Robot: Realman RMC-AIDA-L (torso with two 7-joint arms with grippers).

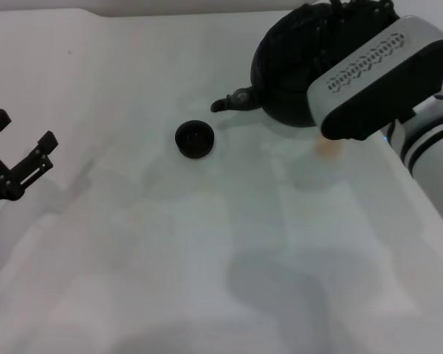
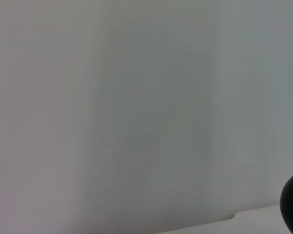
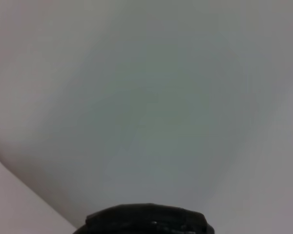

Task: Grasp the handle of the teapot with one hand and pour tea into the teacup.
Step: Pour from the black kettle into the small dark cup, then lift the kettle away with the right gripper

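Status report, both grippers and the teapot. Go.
Left gripper open, parked at table's left edge. Right arm over teapot, its gripper hidden. Spout aimed at teacup, short of it. Nothing between them.

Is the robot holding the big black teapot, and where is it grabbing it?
Cannot tell: the right arm covers the teapot top, hiding gripper and handle. The left gripper is open, holding nothing.

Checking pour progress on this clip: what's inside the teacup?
In the head view the teacup shows only a dark interior; whether tea is inside cannot be told. The teapot spout points toward it from the side, not above it.
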